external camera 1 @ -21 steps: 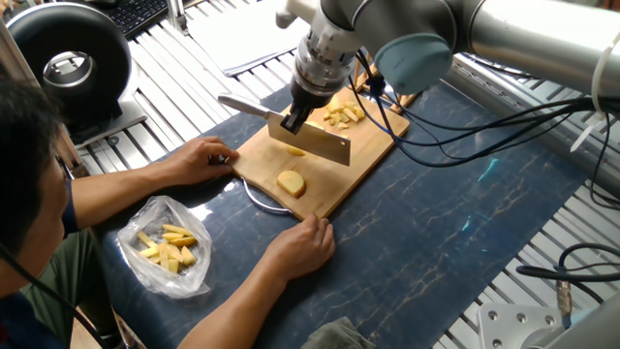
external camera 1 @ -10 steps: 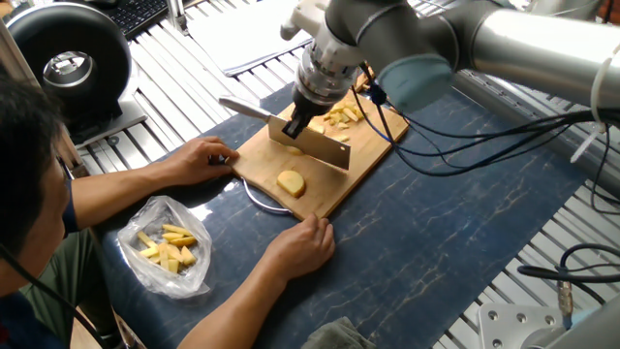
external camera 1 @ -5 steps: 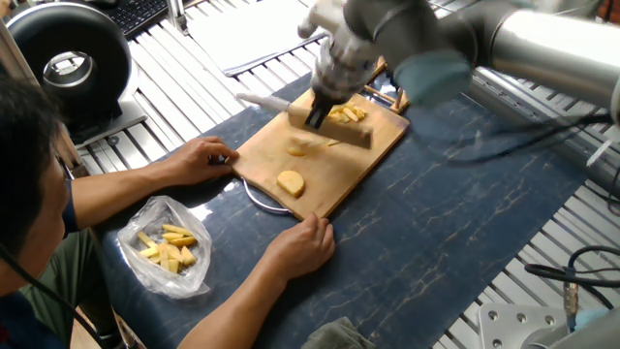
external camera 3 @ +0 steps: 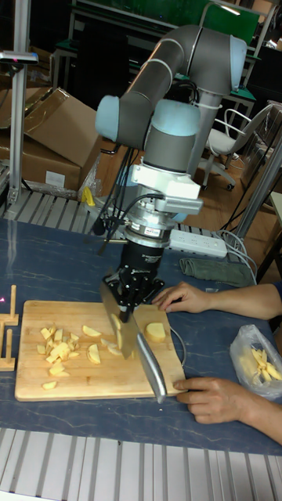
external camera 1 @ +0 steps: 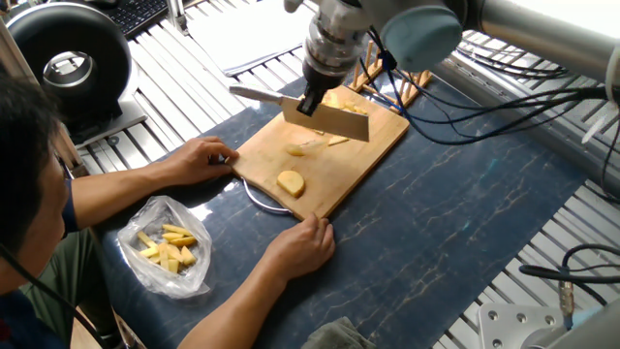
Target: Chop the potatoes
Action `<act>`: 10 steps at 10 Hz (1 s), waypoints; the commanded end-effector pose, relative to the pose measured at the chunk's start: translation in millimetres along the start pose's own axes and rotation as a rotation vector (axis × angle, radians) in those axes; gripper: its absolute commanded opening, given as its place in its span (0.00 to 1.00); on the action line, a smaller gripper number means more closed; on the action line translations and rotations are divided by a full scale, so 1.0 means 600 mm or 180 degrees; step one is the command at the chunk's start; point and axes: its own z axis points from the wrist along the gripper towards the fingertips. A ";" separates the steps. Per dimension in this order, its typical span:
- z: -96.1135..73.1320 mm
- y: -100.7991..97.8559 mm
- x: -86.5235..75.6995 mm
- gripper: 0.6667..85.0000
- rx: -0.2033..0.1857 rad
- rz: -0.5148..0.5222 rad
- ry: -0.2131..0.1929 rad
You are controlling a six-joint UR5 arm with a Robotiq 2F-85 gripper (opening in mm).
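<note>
Wooden cutting board [external camera 1: 358, 155] is steadied by two human hands (presumably against sliding). The knife [external camera 3: 135, 344] is clamped in the gripper [external camera 3: 125, 307], blade raised over the board. The potatoes [external camera 3: 59, 344] are scattered there, one larger chunk [external camera 1: 291, 182] uncut near the front edge.

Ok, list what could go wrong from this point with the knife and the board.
1. The person's hands hold the cutting board at its near edge while the hand carries the knife above it; a swing toward that edge could reach the fingers.
2. The big potato chunk lies close to those hands, so cutting it brings the blade nearer.
3. The loose potato pieces could be knocked off the board.
</note>
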 end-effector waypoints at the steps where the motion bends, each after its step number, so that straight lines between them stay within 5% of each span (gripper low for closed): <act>1: 0.005 0.030 -0.019 0.00 -0.0083 0.0146 -0.0025; 10: 0.041 0.059 -0.048 0.00 -0.0100 0.0227 -0.0192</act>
